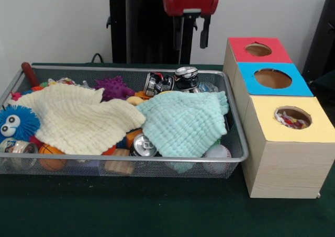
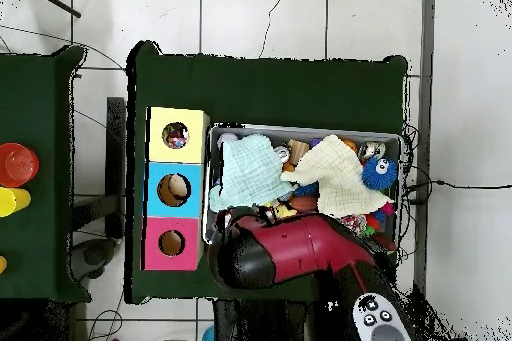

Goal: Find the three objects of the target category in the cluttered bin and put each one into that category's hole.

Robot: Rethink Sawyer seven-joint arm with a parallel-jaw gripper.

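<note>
The wire mesh bin [image 1: 131, 160] [image 2: 300, 129] holds a cream waffle cloth [image 1: 78, 119] [image 2: 338, 175] on its left and a mint-green waffle cloth [image 1: 183, 123] [image 2: 250, 172] on its right, both spread on top of the clutter. The white confetti cloth [image 1: 291, 122] [image 2: 176, 138] shows inside the yellow-topped hole [image 1: 306, 114]. My gripper [image 1: 191, 38] hangs high behind the bin's far rim, open and empty, well above the cloths. In the overhead view the red arm [image 2: 290, 252] hides it.
Around the cloths lie a blue fuzzy ball with eyes [image 1: 15, 123], a purple spiky ball [image 1: 114, 88], cans [image 1: 144, 145], a small basketball [image 1: 49, 156] and a baseball [image 1: 216, 153]. The blue-topped hole [image 1: 272, 78] and red-topped hole [image 1: 258, 49] sit behind the yellow one.
</note>
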